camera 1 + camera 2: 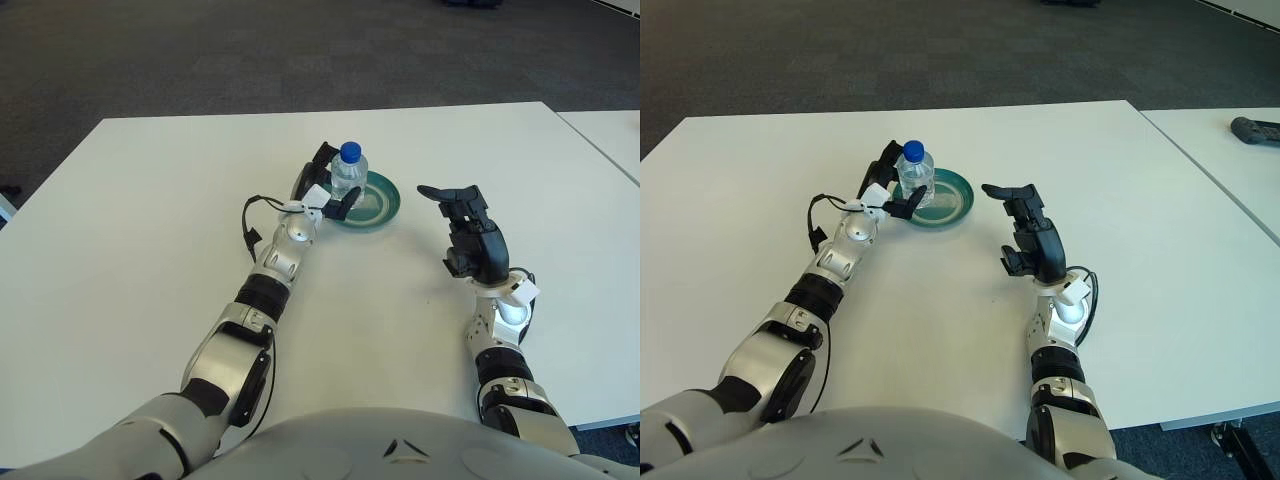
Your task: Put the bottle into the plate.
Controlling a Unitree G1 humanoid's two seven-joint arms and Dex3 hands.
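Clear plastic bottle (347,172), blue-capped and upright, is clasped by the left hand (322,192) over the left rim of the teal plate (385,206), toward the table's (120,250) far edge. The plate centre lies just right of the bottle; the right hand (470,235), fingers loosely spread and empty, is seen right of the plate.

One bottle (348,172), one plate (375,203), two hands: left (322,190), right (470,235). One dark object (1257,130) on the neighbouring counter (1230,150).
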